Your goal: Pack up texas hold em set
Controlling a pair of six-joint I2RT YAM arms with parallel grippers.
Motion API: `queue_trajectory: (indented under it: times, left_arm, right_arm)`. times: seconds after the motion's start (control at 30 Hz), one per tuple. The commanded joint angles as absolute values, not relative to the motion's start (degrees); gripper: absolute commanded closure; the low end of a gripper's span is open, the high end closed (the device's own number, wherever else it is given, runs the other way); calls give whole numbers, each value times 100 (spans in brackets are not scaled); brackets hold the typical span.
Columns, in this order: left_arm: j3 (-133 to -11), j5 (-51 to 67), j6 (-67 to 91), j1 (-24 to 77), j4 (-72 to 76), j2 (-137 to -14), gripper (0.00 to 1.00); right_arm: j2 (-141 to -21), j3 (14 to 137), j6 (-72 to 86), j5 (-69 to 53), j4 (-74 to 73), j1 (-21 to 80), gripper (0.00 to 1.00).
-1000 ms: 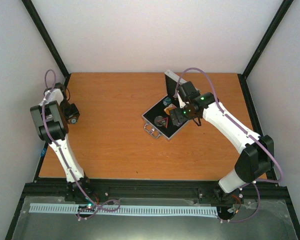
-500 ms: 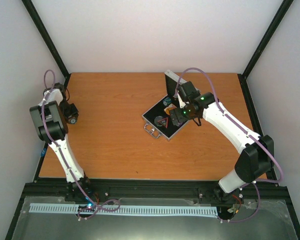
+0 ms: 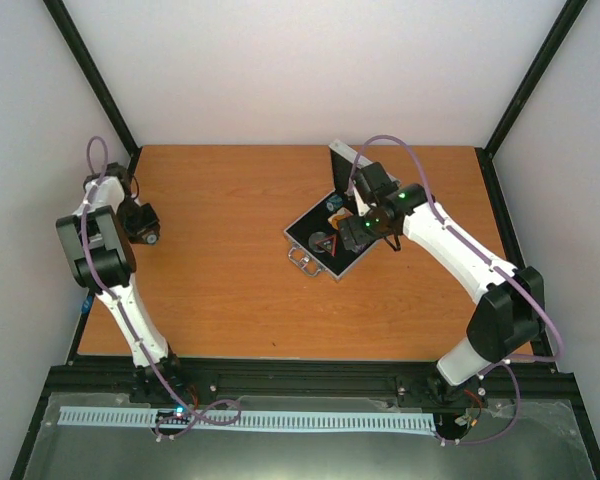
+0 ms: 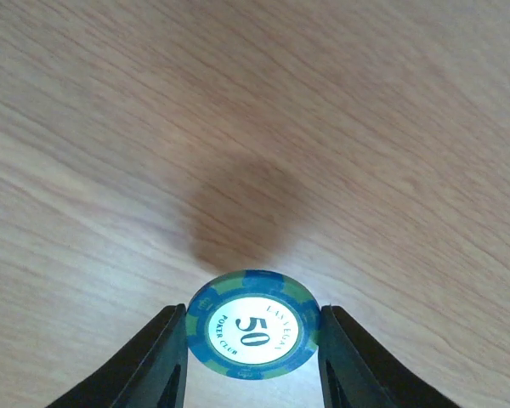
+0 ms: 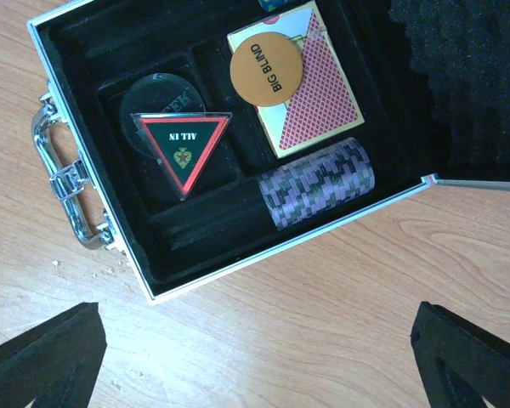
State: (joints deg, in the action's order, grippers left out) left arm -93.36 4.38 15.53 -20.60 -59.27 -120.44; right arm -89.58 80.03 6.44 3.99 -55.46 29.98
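The silver case (image 3: 325, 262) lies open right of the table's middle, its black-lined tray (image 5: 195, 246) and metal handle (image 5: 68, 183) in the right wrist view. Inside lie the pink-white card pack (image 5: 310, 102) under the orange disc (image 5: 266, 69), the black-red triangle (image 5: 180, 146) on the clear disc (image 5: 157, 93), and a row of purple chips (image 5: 319, 180). My right gripper (image 3: 352, 235) hangs above the case's near edge, open and empty. My left gripper (image 3: 147, 236), at the far left of the table, is shut on a blue-green "50" chip (image 4: 253, 324) above bare wood.
The case's lid (image 3: 346, 157) stands raised at the back, its foam lining (image 5: 467, 76) at the right wrist view's top right. Black frame posts (image 3: 90, 75) rise at the table's back corners. White walls close in both sides.
Almost nothing has moved. The left arm has shifted very slightly at the table's left edge; the right arm holds its place over the case.
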Motion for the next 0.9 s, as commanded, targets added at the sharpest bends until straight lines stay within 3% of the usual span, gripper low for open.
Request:
queue_trajectory:
  times: [0.0,0.6,0.87]
  left_arm:
    - [-9266,710,1381,-2029,-6051,-11605,76]
    - [-9452,1439,1566,-1097,-6054,-11142,75]
    - [-9260,1791,1742,-748,-5901,-10773,75]
  right_arm:
    - [-9032,8203,551,415,-5497,2949,0]
    - [-8652,8422,743,1248,-5668,2953,0]
    - [-8475,8555,835,697,-5735,2952,0]
